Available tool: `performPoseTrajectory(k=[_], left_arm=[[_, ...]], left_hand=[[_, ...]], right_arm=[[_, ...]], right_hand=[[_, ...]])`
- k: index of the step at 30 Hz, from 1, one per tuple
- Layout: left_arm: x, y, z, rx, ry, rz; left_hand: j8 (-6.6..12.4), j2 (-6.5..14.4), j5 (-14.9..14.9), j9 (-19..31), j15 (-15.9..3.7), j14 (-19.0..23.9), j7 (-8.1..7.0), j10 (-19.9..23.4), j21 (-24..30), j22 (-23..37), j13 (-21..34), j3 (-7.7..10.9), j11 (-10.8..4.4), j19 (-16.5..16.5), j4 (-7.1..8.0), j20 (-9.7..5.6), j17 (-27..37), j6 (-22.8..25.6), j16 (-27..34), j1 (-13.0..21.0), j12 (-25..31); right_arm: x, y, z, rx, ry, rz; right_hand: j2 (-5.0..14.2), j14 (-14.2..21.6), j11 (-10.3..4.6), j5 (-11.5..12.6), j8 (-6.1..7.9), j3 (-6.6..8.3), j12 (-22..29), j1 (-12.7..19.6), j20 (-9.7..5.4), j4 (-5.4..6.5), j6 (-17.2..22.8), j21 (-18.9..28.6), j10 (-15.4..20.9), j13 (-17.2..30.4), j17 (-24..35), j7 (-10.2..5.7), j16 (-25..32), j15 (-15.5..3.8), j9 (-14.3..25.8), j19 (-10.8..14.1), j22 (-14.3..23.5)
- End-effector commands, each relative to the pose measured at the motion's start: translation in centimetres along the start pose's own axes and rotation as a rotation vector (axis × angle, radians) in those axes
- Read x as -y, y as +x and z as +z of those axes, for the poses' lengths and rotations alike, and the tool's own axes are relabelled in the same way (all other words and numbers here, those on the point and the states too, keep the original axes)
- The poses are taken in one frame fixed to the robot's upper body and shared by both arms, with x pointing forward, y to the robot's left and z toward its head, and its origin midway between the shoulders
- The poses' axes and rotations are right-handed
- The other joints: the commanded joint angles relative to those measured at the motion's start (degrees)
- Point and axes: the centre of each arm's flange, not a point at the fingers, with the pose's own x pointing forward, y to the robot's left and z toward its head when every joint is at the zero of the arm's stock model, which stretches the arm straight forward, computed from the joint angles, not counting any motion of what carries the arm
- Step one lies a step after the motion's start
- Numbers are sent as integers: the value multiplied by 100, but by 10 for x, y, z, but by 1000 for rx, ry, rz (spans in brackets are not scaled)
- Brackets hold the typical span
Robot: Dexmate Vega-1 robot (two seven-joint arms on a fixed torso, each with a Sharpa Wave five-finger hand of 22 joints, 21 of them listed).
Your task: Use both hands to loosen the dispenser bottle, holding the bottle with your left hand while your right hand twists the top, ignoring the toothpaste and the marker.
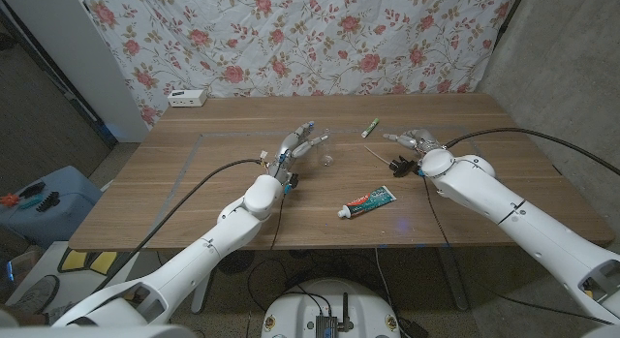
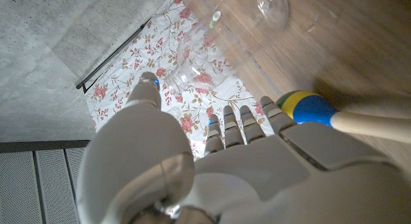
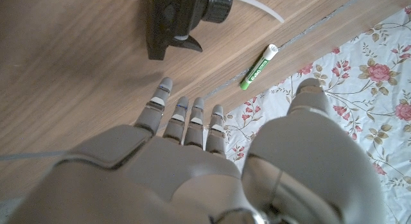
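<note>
On the wooden surface [image 1: 194,173], which stands before a hanging cloth printed with red flowers [image 1: 291,38] and has a grey wall to its right, there is one of each thing. A single white box [image 1: 188,98] sits at the far left corner. Next comes the left hand [image 1: 298,144], near the middle, its fingers [image 2: 234,124] straight and spread apart from the thumb, nothing clasped in them. Just beyond its fingertips stands the one clear bottle [image 1: 325,144], without its top. It is see-through and hard to trace, but it seems to stand upright on its base, its open neck pointing up. I cannot tell whether the fingers touch it. One green marker [image 1: 370,130] lies further back, slanted. One toothpaste tube [image 1: 368,199] lies near the front edge, its white cap to the left. The black dispenser top [image 1: 397,167] lies apart from the bottle, its white tube [image 1: 373,154] pointing back and left towards it. Last, the right hand [image 1: 412,139] is beside that top, fingers [image 3: 192,118] stretched out and holding nothing.
</note>
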Motion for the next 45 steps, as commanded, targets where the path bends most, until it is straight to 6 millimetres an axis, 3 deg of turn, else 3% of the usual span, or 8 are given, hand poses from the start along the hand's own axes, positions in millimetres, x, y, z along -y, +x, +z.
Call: performPoseTrajectory(k=[1,3,9,24,30,45], left_arm=[[-9,-4,5,19,-17,6],[-11,-4,5,25,-21,14],[-17,-6,8,40,-29,19],[-38,-14,11,82,-53,38],[-49,-17,9,102,-78,57],[-69,-22,4,112,-91,59]], left_hand=[[50,61,22,20,-21,-7,-8,-4,5,8,-7,-12,42,-45,68,-1,14,80,18,-104,7],[59,95,19,21,-30,12,-8,22,12,8,-12,-17,51,-44,92,-5,16,104,33,-140,25],[66,166,12,21,-25,45,-9,48,29,9,-22,-31,23,-24,145,-22,18,130,56,-223,46],[68,296,-12,23,-8,48,9,71,38,11,-38,-72,37,-35,266,-44,24,154,67,-423,70],[68,565,-33,25,9,47,33,81,45,13,-50,-60,37,-47,448,-38,48,176,83,-657,83],[75,668,-57,24,-15,75,24,116,53,13,-57,-47,36,-43,495,-69,33,217,82,-736,99]], right_arm=[[4,-5,3,108,24,7],[5,-5,3,131,25,1],[5,-7,4,174,54,-17],[2,-6,8,268,134,-17],[0,-5,7,353,187,-9],[-8,-4,-5,423,309,-4]], right_hand=[[56,-155,-11,50,52,-107,-19,-71,-194,3,-59,23,-90,-29,-29,404,22,-2,-15,-95,15],[88,-204,0,39,38,-134,-23,-130,-240,32,-108,23,-119,-35,-26,300,24,-10,-25,-103,11],[114,-306,1,24,31,-171,-36,-235,-360,88,-129,18,-168,-39,-15,376,5,-40,-34,-125,10],[207,-460,-36,-16,-9,-248,-53,-512,-573,245,-257,-7,-250,-53,9,308,-1,-107,-57,-226,8],[303,-565,-43,-45,-12,-292,-61,-710,-735,365,-303,9,-309,-65,19,305,-1,-185,-72,-253,10],[436,-580,-109,-82,-23,-334,-48,-935,-867,508,-362,21,-309,-79,25,205,27,-311,-87,-252,12]])
